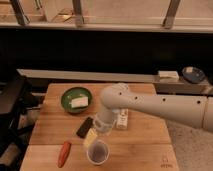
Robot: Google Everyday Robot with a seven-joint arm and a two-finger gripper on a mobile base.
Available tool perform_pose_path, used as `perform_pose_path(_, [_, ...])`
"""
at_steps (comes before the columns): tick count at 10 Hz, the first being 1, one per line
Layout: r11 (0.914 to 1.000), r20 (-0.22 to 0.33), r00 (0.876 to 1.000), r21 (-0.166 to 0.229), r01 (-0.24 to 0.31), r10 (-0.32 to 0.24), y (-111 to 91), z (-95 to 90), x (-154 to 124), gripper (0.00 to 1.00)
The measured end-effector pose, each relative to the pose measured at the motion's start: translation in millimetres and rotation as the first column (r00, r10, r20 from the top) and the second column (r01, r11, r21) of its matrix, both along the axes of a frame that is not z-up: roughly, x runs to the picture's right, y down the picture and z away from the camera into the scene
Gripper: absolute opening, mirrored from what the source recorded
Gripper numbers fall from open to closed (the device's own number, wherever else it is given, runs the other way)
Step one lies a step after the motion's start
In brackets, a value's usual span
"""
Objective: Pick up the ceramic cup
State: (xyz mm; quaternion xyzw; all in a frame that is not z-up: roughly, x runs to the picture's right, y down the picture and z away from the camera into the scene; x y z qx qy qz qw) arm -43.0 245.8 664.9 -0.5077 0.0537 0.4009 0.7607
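The small round white ceramic cup with a dark inside [97, 152] stands just in front of the gripper [98, 134], directly beneath it. How wide the gripper is set cannot be told. A long orange-red piece [64, 153] lies to its left in view, a flat black block [84, 127] is just beside it, and a round green bowl [77, 99] is beyond.

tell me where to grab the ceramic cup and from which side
Take the ceramic cup by its rim, coming straight down from above: it stands upright with its mouth open and shows no handle. The gripper hangs close over its far side.
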Motion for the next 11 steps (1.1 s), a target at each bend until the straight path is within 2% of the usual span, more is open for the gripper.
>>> perform_pose_path(3, [0.9979, -0.01, 1.0, -0.057, -0.029, 0.028, 21, 14.2, 2, 0.8])
perform_pose_path(4, [0.9968, -0.019, 0.999, -0.065, -0.046, 0.045, 24, 17.2, 7, 0.8])
perform_pose_path(7, [0.9943, -0.049, 0.995, -0.059, -0.089, 0.086, 23, 20.0, 25, 0.8])
perform_pose_path(10, [0.9929, -0.062, 0.993, -0.054, -0.106, 0.102, 23, 18.5, 36, 0.8])
perform_pose_path(11, [0.9929, -0.063, 0.993, -0.054, -0.106, 0.102, 25, 18.8, 38, 0.76])
